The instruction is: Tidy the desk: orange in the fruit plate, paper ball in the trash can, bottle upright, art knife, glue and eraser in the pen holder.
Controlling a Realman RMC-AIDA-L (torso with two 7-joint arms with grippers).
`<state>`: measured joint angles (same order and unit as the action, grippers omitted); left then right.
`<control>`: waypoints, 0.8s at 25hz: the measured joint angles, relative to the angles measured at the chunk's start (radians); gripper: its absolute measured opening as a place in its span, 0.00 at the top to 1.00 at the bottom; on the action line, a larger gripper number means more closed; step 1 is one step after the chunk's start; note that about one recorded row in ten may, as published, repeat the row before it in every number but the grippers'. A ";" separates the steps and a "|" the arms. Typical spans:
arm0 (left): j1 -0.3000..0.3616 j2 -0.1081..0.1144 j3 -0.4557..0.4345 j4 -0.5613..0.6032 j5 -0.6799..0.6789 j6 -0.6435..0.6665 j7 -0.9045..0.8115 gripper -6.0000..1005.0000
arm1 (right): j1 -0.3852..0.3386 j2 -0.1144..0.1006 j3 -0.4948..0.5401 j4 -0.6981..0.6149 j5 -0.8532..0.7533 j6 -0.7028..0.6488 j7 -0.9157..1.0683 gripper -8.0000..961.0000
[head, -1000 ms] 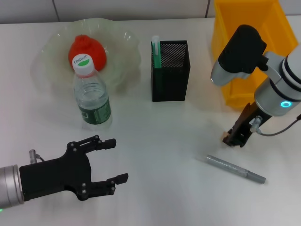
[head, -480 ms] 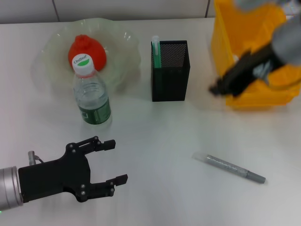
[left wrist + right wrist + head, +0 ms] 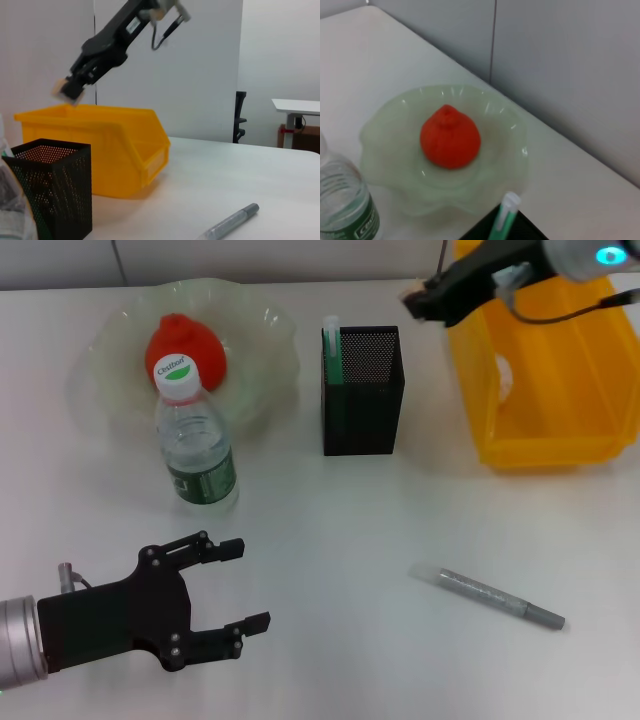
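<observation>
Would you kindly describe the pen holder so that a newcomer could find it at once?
Start at the big yellow trash can at the desk's far right. Just to its left stands the pen holder, a tall square black mesh box with a green-and-white stick poking out. The pale-green fruit plate further left is wide and shallow.

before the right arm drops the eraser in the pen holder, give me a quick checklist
1. Eraser in right gripper: ok, tan block at the fingertips.
2. Gripper over the pen holder: not ok, it is raised beyond it, near the trash can.
3. Holder upright, opening free: ok, a green stick stands in one corner.
4. Left gripper out of the way: ok, open, near the table's front.
5. Bottle upright, orange in plate: ok.
</observation>
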<state>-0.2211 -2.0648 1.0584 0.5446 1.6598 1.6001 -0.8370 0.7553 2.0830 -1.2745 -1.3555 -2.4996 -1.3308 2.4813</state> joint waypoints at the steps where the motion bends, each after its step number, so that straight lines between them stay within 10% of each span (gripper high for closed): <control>1: 0.000 0.000 0.000 0.000 0.000 0.000 0.000 0.19 | 0.000 0.000 0.000 0.000 0.000 0.000 0.000 0.79; 20: 0.004 0.001 0.002 0.000 0.000 0.000 -0.002 0.19 | 0.091 0.001 -0.008 0.177 0.013 0.054 -0.028 0.73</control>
<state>-0.2175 -2.0633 1.0607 0.5446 1.6597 1.6003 -0.8386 0.8459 2.0836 -1.2826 -1.1786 -2.4868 -1.2767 2.4532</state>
